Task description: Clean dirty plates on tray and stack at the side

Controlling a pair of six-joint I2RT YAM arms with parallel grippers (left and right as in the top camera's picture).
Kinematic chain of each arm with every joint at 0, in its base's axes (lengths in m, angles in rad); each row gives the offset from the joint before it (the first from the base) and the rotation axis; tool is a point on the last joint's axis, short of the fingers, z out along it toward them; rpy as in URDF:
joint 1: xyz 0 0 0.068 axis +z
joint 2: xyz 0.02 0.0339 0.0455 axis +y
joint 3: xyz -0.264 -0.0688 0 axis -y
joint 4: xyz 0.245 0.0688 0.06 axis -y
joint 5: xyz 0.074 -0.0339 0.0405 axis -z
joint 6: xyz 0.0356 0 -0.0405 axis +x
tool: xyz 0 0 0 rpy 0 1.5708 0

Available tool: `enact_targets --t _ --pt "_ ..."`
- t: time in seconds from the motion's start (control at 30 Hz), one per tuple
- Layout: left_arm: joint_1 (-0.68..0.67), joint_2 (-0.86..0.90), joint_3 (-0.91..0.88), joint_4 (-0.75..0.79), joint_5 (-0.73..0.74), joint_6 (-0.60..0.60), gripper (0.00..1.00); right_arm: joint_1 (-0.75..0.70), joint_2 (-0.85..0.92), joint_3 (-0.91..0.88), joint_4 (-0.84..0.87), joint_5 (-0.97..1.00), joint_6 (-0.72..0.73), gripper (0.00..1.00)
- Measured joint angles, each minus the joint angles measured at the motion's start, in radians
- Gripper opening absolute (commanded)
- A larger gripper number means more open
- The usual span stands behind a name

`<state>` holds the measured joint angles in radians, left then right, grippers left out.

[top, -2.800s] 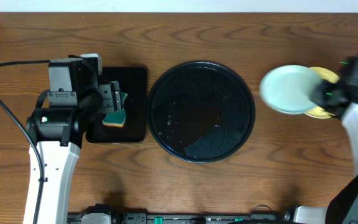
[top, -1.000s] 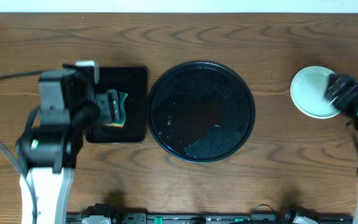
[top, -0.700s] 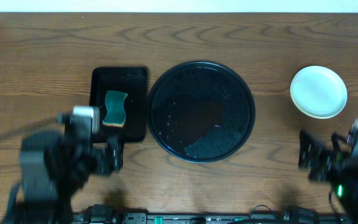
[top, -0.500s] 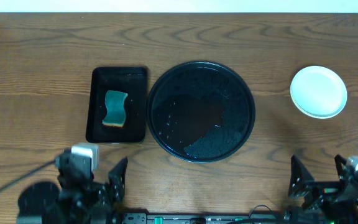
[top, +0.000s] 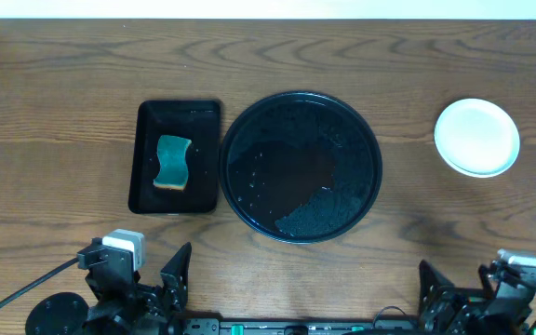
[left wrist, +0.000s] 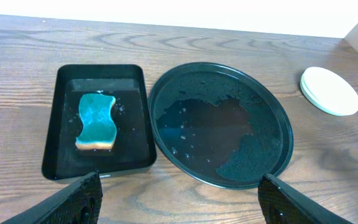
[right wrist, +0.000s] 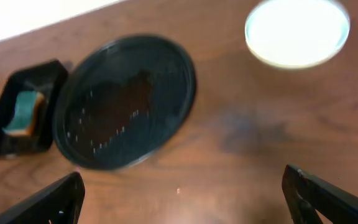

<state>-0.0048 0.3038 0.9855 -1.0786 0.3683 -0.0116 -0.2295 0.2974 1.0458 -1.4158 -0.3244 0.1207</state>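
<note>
You see the tray glossy black; left of it the sponge teal over tan; right of it the plates pale mint; the desk brown wood-grain.

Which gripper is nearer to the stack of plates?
Right. The right gripper sits at the near edge in line with the plates; the left gripper is at the near edge past the tray.
</note>
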Motion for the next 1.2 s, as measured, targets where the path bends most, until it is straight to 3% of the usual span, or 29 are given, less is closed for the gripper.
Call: enact_targets --t 0.3,0.53,0.57,0.7,0.87,1.03,1.2 --pt "0.0 0.0 0.0 -0.034 0.0 -0.014 0.8 0.0 0.0 0.0 -0.153 0.0 0.004 0.99" --pt "-0.014 0.0 0.0 -0.095 -0.005 -0.014 0.81 0.0 0.0 0.0 -0.174 0.0 0.004 0.99" --pt "-0.016 0.0 -0.001 -0.121 -0.008 -0.014 0.98 0.0 0.0 0.0 -0.173 0.0 0.004 0.99" --pt "-0.016 -0.013 -0.01 -0.163 -0.019 -0.014 0.98 0.0 0.0 0.0 -0.174 0.0 0.004 0.99" --pt "-0.016 -0.142 -0.1 0.036 -0.051 -0.011 0.98 0.0 0.0 0.0 -0.173 0.0 0.004 0.99" --pt "-0.016 -0.263 -0.324 0.299 -0.095 -0.009 0.98 0.0 0.0 -0.002 -0.173 0.0 0.004 0.99" --pt "-0.016 -0.275 -0.588 0.669 -0.112 -0.006 0.98 0.0 0.0 -0.002 -0.173 0.0 0.004 0.99"
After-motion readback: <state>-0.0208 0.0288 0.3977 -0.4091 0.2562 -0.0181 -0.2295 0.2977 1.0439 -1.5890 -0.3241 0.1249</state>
